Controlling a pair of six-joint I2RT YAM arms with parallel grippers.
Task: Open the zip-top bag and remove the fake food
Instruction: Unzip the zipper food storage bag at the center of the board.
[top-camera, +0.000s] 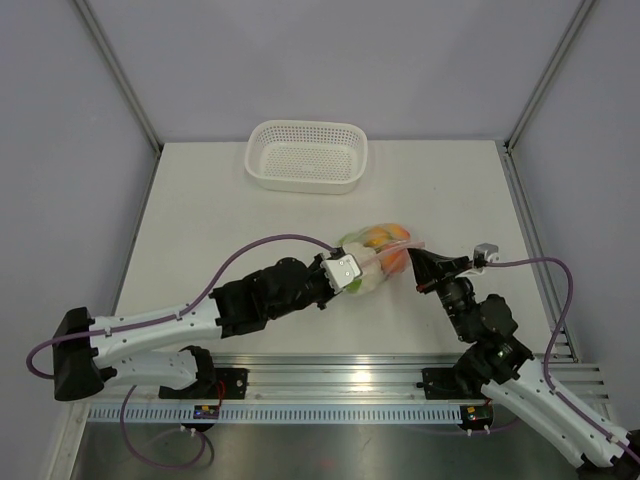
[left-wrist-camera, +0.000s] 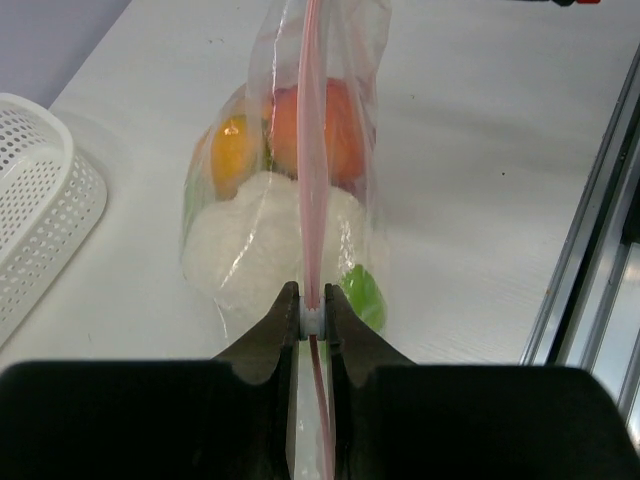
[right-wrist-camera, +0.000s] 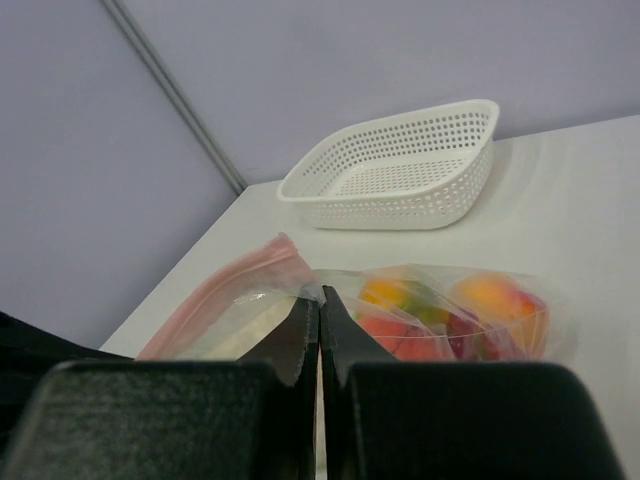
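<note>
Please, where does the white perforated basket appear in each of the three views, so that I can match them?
Top external: the white basket is at top centre, beyond both arms.
Left wrist: it is at the left edge, partly cut off.
Right wrist: it is above and right of centre, fully visible.
Shared landmark: the zip-top bag with its pink strip.
</note>
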